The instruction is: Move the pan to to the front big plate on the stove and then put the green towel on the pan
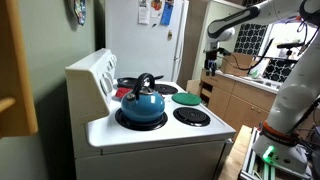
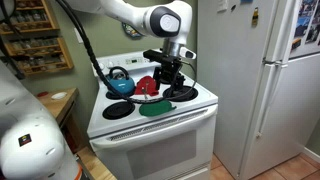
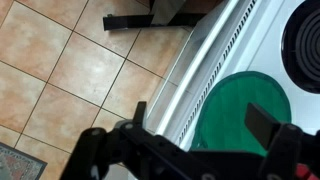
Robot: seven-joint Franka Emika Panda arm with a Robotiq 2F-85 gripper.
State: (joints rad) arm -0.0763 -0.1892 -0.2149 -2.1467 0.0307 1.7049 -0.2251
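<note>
The green towel (image 3: 245, 115) lies flat and round between the two front burners, seen in both exterior views (image 1: 186, 98) (image 2: 155, 108). A low black round shape at the stove's back corner (image 2: 181, 93) (image 1: 128, 82) looks like the pan, too small to make out clearly. My gripper (image 3: 203, 120) hangs above the stove's front edge and the near side of the towel, open with nothing between its fingers (image 3: 265, 125). In the exterior views it (image 2: 168, 80) (image 1: 210, 66) hovers well clear of the stove top.
A blue kettle (image 1: 141, 103) (image 2: 118, 80) stands on a back burner. Something red (image 2: 147, 87) lies mid-stove. A bare black burner (image 1: 192, 116) (image 2: 118, 110) sits beside the towel. Tiled floor (image 3: 70, 70) lies in front, a white fridge (image 2: 260, 80) beside the stove.
</note>
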